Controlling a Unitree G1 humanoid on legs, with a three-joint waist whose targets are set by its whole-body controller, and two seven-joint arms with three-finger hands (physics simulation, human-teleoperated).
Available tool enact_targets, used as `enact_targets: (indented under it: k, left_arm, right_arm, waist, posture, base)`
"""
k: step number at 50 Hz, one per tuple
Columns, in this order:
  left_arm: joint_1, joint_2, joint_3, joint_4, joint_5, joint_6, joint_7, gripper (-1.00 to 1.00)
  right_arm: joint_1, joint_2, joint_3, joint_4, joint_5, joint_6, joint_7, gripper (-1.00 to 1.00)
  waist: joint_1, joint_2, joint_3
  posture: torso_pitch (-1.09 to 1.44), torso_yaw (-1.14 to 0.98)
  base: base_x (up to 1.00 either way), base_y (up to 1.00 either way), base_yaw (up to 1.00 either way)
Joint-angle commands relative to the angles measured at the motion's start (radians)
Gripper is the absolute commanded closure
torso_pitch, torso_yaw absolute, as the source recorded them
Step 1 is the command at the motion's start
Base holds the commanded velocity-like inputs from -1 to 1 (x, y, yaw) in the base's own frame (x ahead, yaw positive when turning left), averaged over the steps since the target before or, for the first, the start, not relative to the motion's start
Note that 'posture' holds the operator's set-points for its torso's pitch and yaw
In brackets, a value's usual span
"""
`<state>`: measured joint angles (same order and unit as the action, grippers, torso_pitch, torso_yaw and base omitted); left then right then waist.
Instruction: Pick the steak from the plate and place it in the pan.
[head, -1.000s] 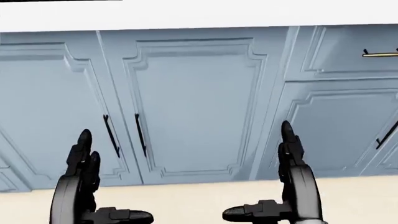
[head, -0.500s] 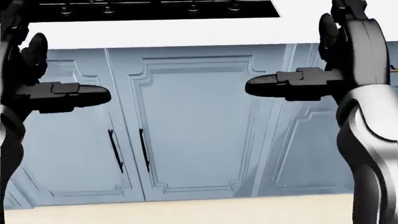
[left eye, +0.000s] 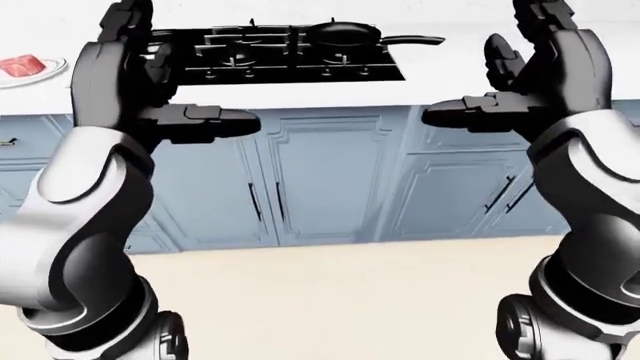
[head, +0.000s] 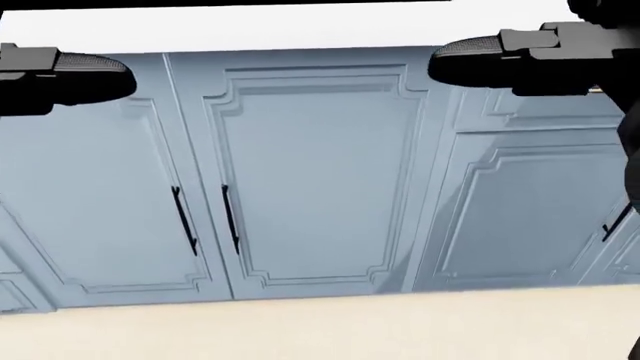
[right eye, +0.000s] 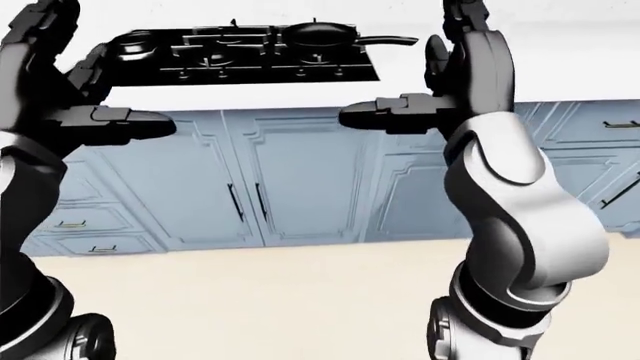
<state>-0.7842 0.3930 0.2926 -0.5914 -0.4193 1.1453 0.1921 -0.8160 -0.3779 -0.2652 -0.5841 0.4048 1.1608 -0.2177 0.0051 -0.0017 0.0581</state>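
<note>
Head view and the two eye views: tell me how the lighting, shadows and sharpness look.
Head view: flat, even render light, sharp cabinet doors, no glare or blur. Left-eye view: white counter nearly washed out, steak small, soft sheen on the left hand. Right-eye view: glossy highlights near the right hand, pan crisp.

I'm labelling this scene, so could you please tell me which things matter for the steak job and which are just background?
For the job:
steak
plate
pan
left hand
right hand

Background:
stove
cabinet doors
floor
</note>
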Motion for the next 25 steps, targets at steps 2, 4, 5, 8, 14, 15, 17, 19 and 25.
enact_targets:
  k: [2, 4, 5, 8, 14, 15, 17, 19, 25]
  left_arm:
    - [-0.029, 0.014, 0.003, -0.018, -0.016, -0.026, 0.019, -1.0]
    - [-0.029, 0.019, 0.006, -0.018, -0.025, -0.026, 0.024, -1.0]
    - [-0.03, 0.021, 0.008, -0.02, -0.03, -0.023, 0.028, -1.0]
    - [-0.024, 0.029, 0.013, -0.021, -0.043, -0.029, 0.036, -1.0]
    - [-0.023, 0.034, 0.012, -0.007, -0.061, -0.044, 0.048, -1.0]
    - [-0.02, 0.036, 0.01, -0.003, -0.061, -0.051, 0.048, -1.0]
    - [-0.022, 0.037, 0.01, -0.009, -0.068, -0.043, 0.054, -1.0]
    - [-0.019, 0.04, 0.01, -0.005, -0.069, -0.049, 0.055, -1.0]
    - [-0.014, 0.044, 0.004, -0.004, -0.071, -0.056, 0.058, -1.0]
  right_arm:
    - [-0.035, -0.014, -0.008, -0.029, 0.009, -0.031, -0.019, -1.0]
    - [-0.036, -0.015, -0.005, -0.032, 0.013, -0.025, -0.026, -1.0]
    - [-0.031, -0.014, 0.0, -0.029, 0.013, -0.032, -0.025, -1.0]
    - [-0.027, -0.005, 0.005, -0.025, 0.018, -0.036, -0.029, -1.0]
    - [-0.035, -0.007, -0.004, -0.029, 0.037, -0.028, -0.037, -1.0]
    - [-0.033, -0.009, -0.003, -0.026, 0.037, -0.031, -0.037, -1.0]
    - [-0.039, -0.009, -0.004, -0.035, 0.045, -0.018, -0.044, -1.0]
    - [-0.032, -0.012, -0.002, -0.031, 0.045, -0.029, -0.041, -1.0]
    - [-0.03, -0.015, 0.0, -0.032, 0.052, -0.033, -0.045, -1.0]
  waist:
    - [0.0, 0.001, -0.025]
    - [-0.002, -0.002, -0.046]
    - [-0.003, -0.004, -0.042]
    - [-0.005, -0.019, -0.054]
    - [-0.016, 0.026, -0.031]
    - [-0.018, 0.053, -0.033]
    - [-0.016, 0.083, -0.052]
    - [-0.013, 0.067, -0.036]
    - [-0.016, 0.004, -0.028]
  posture:
    - [0.0, 0.0]
    - [0.0, 0.0]
    - [0.0, 0.0]
    - [0.0, 0.0]
    - [0.0, 0.0]
    - [0.0, 0.0]
    - [0.0, 0.0]
    - [0.0, 0.0]
    - [0.0, 0.0]
  base:
    - [0.0, 0.02, 0.0]
    - [0.0, 0.22, 0.0]
    - [0.0, 0.23, 0.0]
    - [0.0, 0.38, 0.0]
    - [0.0, 0.42, 0.0]
    - [0.0, 0.41, 0.0]
    - [0.0, 0.42, 0.0]
    - [0.0, 0.42, 0.0]
    - [0.0, 0.41, 0.0]
